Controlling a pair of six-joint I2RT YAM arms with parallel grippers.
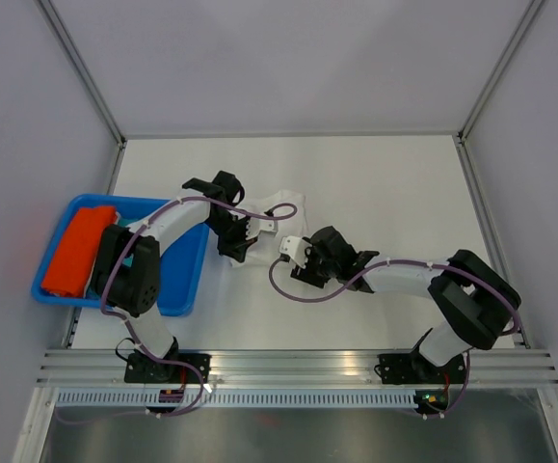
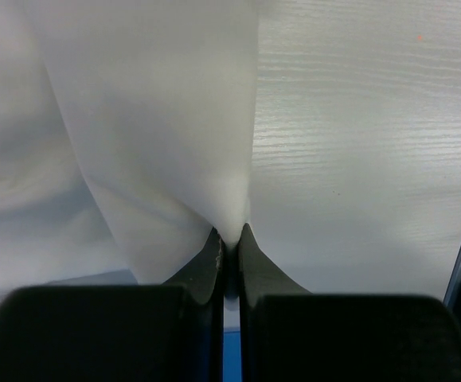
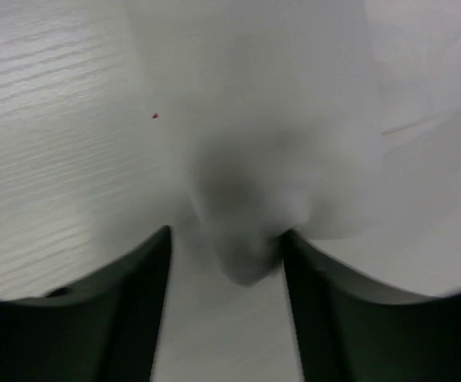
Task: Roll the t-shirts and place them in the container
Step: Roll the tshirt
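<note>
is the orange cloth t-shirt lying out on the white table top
No, the orange cloth t-shirt lies inside the blue plastic tray.

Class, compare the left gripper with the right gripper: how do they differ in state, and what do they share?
The left gripper has its jaws pressed shut; the right gripper has them apart. The left gripper pinches a fold of the white t-shirt; the right gripper only straddles a bunch of it, with no clamp visible. Both work on the same shirt.
</note>
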